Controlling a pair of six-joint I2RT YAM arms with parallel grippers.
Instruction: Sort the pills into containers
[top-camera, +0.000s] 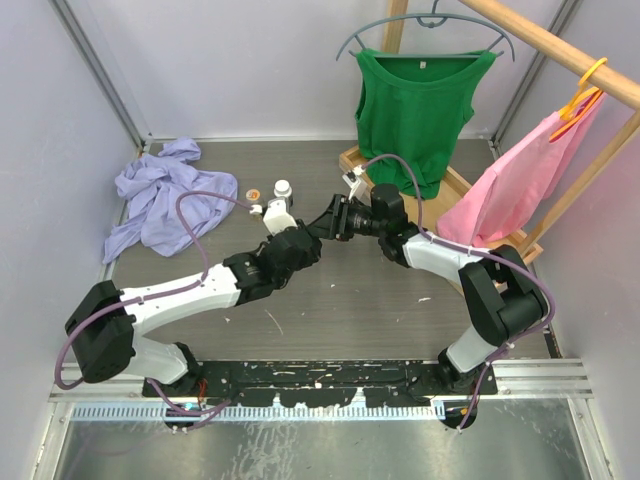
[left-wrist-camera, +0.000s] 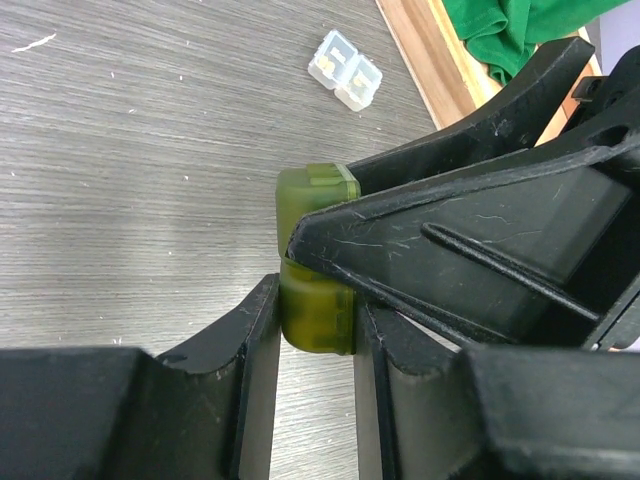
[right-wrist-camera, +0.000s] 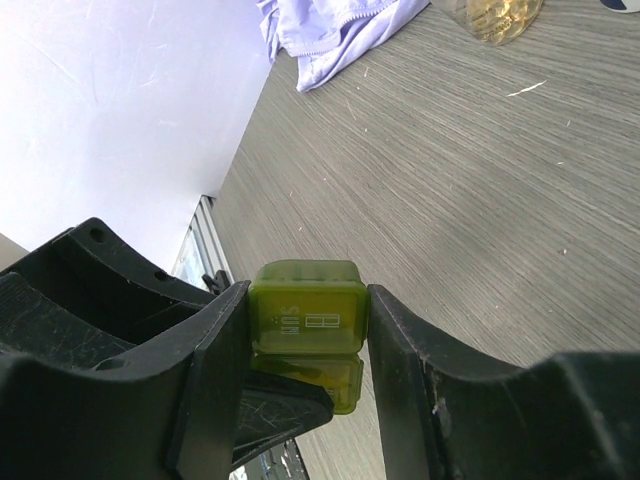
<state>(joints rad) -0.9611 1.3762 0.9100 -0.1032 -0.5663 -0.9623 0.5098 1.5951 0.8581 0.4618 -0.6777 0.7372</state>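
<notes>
Two grippers: left gripper (left-wrist-camera: 315, 325) and right gripper (right-wrist-camera: 305, 320) meet nose to nose, both clenched on the olive green case (left-wrist-camera: 312, 200).
Olive green case: raised off the table (top-camera: 330, 300), one half pinched by each pair of fingers.
Obstruction: the right gripper's fingers (left-wrist-camera: 450, 225) cross over the olive green case and hide part of it from the left wrist.
Clear case (left-wrist-camera: 345, 70): on the table beyond the olive green case, just beside the wooden rack base (left-wrist-camera: 425, 55).
Surroundings: lavender cloth (top-camera: 160, 200), white bottle (top-camera: 283, 188) and small amber dish (top-camera: 253, 194) left of the olive green case; green top (top-camera: 415, 110) and pink garment (top-camera: 510, 190) hanging behind and right of it.
Markings: embossed marks on the olive green case face, unreadable.
Surface: grey wood-grain, scuffed; pale walls all round.
</notes>
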